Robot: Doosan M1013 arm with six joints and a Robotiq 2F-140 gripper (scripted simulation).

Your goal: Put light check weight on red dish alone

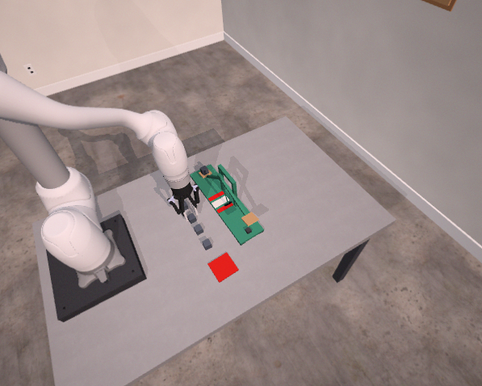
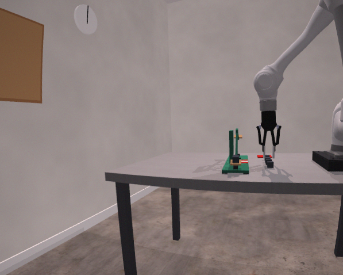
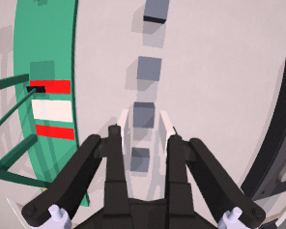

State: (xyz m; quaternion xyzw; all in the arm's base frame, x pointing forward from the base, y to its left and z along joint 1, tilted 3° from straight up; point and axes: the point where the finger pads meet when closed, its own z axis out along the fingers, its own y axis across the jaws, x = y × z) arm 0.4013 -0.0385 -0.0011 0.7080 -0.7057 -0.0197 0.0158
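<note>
Several grey check weights lie in a row on the table, seen in the wrist view (image 3: 148, 68) and in the top view (image 1: 198, 228). My gripper (image 1: 190, 215) hovers just above the row's end farthest from the red dish (image 1: 223, 266). Its fingers stand partly open, and a weight (image 3: 144, 115) shows below the gap between them, untouched. The dish lies flat and empty. The green rocker balance (image 1: 226, 203) carries one dark weight (image 1: 203, 169) on its lowered far pan. Its near tan pan (image 1: 249, 218) is raised and empty. The pointer (image 3: 37, 89) hangs over a red field.
A small dark block (image 1: 247, 229) sits on the balance base under the raised pan. The arm's black base plate (image 1: 94, 270) stands at the table's left. The balance's upright frame (image 2: 232, 143) stands close beside the gripper (image 2: 267, 152).
</note>
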